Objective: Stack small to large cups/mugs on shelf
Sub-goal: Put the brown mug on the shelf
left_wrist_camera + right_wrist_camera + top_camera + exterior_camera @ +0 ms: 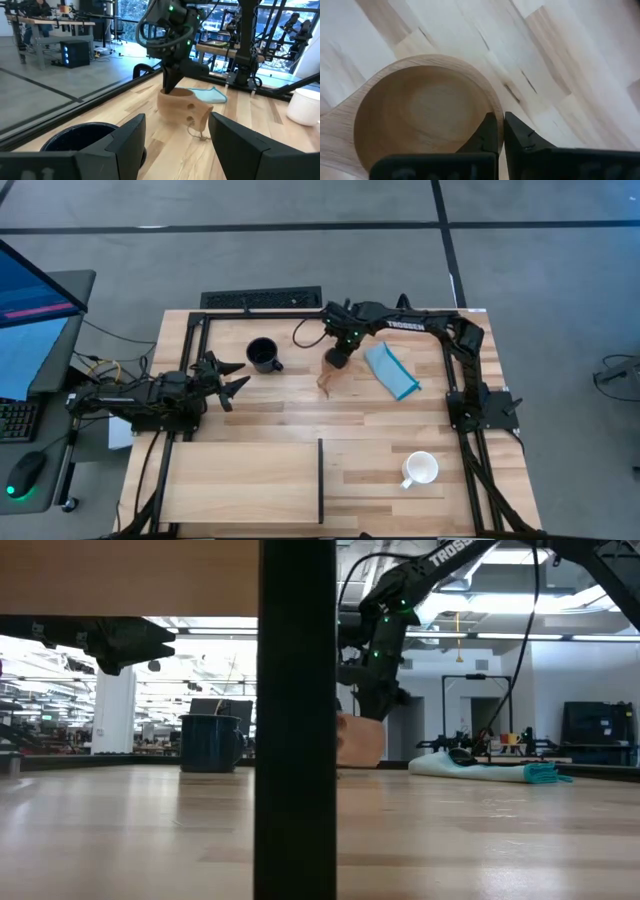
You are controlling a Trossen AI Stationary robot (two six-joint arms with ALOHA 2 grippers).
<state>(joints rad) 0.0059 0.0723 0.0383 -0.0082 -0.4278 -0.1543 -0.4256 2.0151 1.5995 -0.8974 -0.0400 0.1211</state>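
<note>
Wooden cup [420,115] rim pinched by right claw [501,132].

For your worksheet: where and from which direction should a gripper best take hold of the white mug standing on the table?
The white mug stands upright, mouth open upward, handle toward the shelf. Probably best: come straight down and pinch the rim on the side away from the handle, one finger inside, one outside.

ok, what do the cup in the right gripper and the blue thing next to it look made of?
The small cup looks like pale unpainted wood with a matte finish: grain shows inside the bowl. The right gripper has its fingers shut on the rim. The blue thing looks like soft folded cloth, lying limp on the table; the weave can't be seen.
</note>
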